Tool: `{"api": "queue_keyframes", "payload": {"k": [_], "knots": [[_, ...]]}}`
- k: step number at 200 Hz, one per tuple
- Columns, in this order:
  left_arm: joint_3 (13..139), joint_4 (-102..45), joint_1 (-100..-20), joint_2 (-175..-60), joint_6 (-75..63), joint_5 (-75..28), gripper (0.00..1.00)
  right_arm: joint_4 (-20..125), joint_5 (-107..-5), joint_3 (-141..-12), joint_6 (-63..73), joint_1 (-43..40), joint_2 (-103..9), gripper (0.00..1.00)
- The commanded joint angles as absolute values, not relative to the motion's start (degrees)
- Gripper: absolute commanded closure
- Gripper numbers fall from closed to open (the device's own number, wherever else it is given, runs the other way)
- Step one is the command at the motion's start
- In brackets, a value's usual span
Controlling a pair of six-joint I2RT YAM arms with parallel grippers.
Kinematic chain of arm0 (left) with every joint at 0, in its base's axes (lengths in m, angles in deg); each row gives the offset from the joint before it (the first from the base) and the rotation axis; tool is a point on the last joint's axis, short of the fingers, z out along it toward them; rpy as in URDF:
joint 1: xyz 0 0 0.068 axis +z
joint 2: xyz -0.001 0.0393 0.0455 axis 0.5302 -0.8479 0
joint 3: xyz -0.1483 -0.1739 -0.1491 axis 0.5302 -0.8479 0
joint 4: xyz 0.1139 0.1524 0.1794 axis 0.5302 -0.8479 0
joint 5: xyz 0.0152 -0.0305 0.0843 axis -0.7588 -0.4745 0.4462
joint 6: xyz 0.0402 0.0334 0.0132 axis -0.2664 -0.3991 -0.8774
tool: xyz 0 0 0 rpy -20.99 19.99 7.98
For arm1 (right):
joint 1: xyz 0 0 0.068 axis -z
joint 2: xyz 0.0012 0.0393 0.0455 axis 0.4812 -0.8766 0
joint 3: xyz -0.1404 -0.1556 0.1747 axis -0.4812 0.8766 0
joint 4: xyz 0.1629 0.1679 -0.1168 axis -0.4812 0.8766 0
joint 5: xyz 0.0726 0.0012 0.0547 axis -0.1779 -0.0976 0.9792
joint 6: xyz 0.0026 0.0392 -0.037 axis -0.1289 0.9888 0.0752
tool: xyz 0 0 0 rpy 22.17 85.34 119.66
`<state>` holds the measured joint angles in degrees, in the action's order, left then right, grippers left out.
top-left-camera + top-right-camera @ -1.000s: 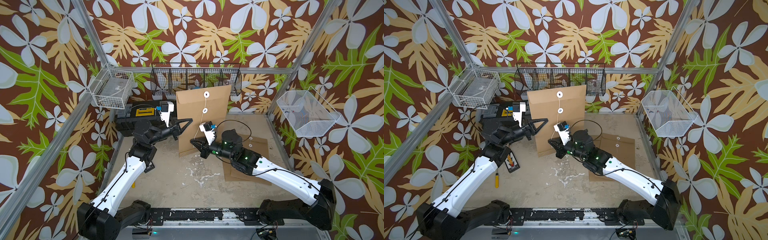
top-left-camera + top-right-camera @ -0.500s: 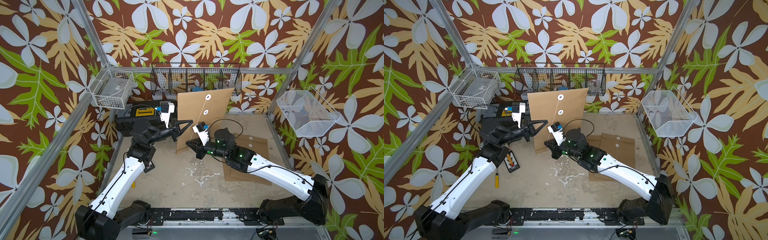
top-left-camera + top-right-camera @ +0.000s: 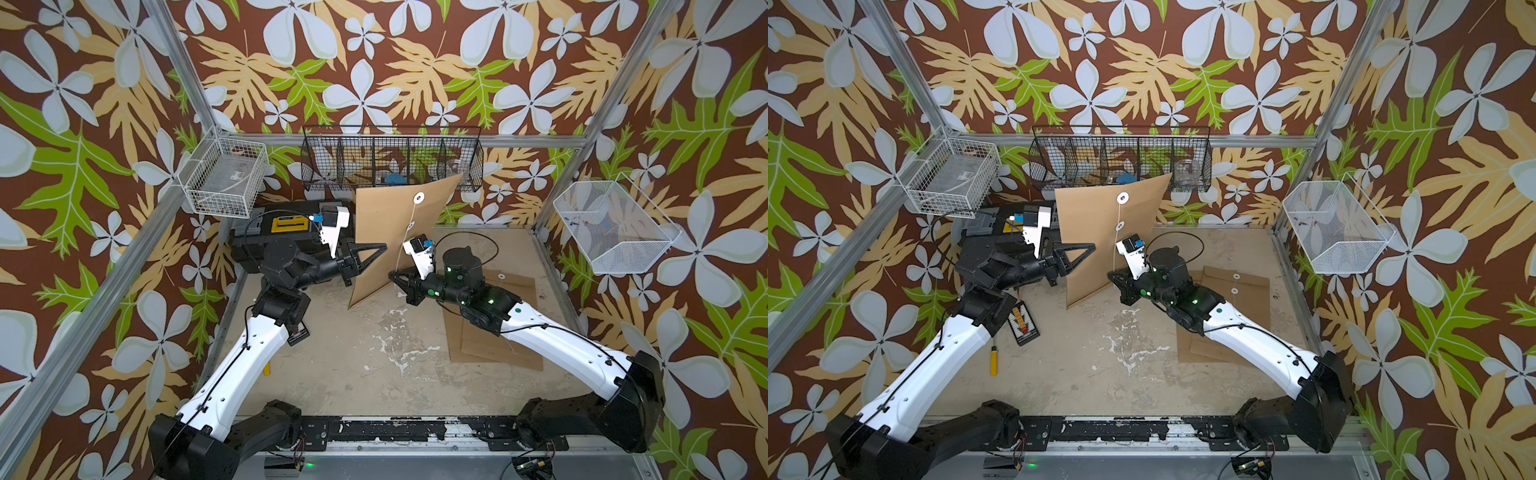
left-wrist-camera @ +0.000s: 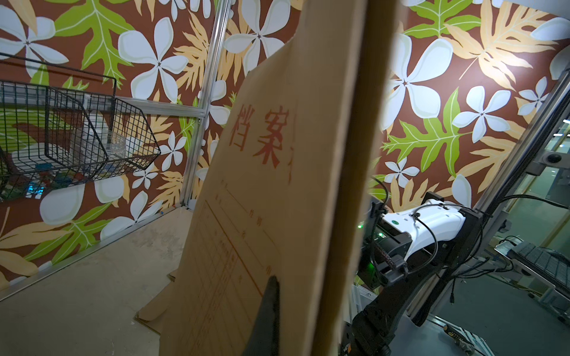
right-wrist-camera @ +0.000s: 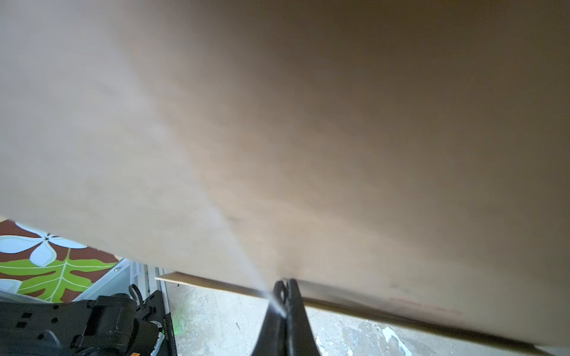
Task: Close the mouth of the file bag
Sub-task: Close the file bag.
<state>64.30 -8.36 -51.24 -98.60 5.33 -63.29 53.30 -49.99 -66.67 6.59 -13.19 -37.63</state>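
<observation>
The file bag (image 3: 390,232) (image 3: 1100,232) is a brown paper envelope held upright in the air above the table by my left gripper, turned slightly. My left gripper (image 3: 384,248) (image 3: 1094,248) is shut on its left edge; in the left wrist view one dark finger (image 4: 269,308) lies on the printed face (image 4: 262,185). A white string (image 3: 402,249) (image 3: 1116,249) runs from the upper white disc (image 3: 419,198) past the lower disc (image 3: 410,225) down to my right gripper (image 3: 392,275) (image 3: 1111,275). The right gripper (image 5: 285,282) is shut on the string (image 5: 246,262), just below the bag (image 5: 308,123).
More brown file bags (image 3: 498,332) lie flat on the right of the table under my right arm. A black wire basket (image 3: 390,162) hangs behind the bag, with white baskets left (image 3: 224,183) and right (image 3: 611,224). A black toolbox (image 3: 282,224) and a yellow screwdriver (image 3: 993,359) are on the left.
The bag has turned from facing the camera squarely to being held at an angle. My right gripper has moved slightly right and back with the string. The left gripper has barely moved.
</observation>
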Motion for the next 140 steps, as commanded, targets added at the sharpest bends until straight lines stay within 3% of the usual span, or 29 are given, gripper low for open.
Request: {"api": "queue_keyframes", "payload": {"k": [1,67,140], "knots": [[64.4,-6.0,-50.7,-98.1,5.7,-64.2,1.00,55.5,-48.7,-66.6,5.9,-11.8,-37.0,1.00],[62.9,-13.3,-47.8,-97.7,5.2,-62.5,1.00,57.7,-48.3,-65.5,4.9,-7.0,-33.1,1.00],[61.4,-18.7,-45.7,-98.4,7.4,-61.8,1.00,61.7,-64.8,-69.9,1.1,-6.4,-29.7,1.00]]}}
